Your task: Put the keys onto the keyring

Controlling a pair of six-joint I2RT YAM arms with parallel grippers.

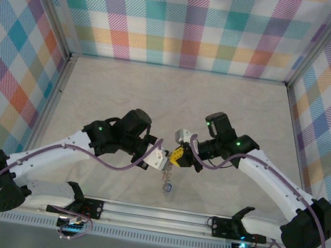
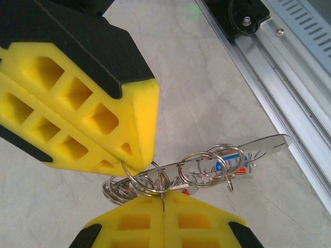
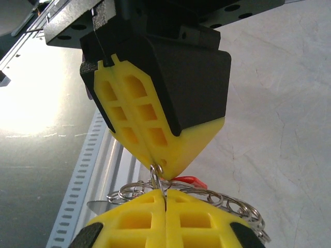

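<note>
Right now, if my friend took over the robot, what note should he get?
Left tool: shut, pinching the keyring.
Right tool: shut, pinching the same keyring; the two tips nearly touch.
Where things are: the keyring is held up above the table, and part of it dangles below the tools. A red key sits among the rings.
Done: both tools have a grip on the keyring. I cannot tell whether the red key is threaded on.
Left to do: thread on any keys that are not on yet, and don't let go suddenly.
</note>
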